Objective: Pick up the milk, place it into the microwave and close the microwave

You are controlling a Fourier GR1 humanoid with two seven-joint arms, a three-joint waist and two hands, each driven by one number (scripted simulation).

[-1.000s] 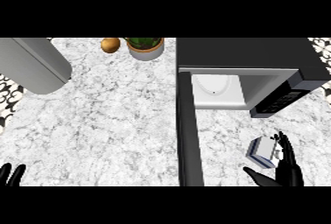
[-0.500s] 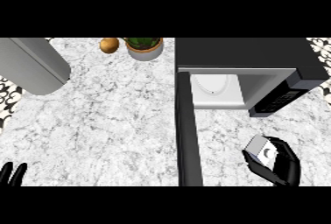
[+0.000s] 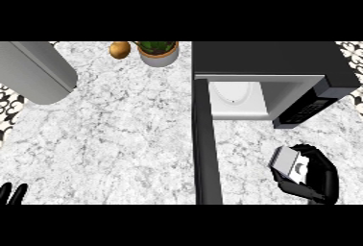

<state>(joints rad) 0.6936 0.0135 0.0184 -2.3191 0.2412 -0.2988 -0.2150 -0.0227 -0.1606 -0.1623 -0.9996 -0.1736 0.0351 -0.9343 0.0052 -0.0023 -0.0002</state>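
Milk [image 3: 285,159] clamped in curled right hand [image 3: 315,175] at four o'clock, microwave [image 3: 273,81] door open at one o'clock, left hand [image 3: 12,193] fingers straight at seven o'clock.

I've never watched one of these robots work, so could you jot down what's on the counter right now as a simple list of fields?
Milk carton: on the counter, right hand curled round it
Microwave: door swung open, white interior visible
Left hand: resting at the lower left edge, fingers up
Potted plant: at the counter's back
Brown round object: beside the plant
Grey rounded object: far left
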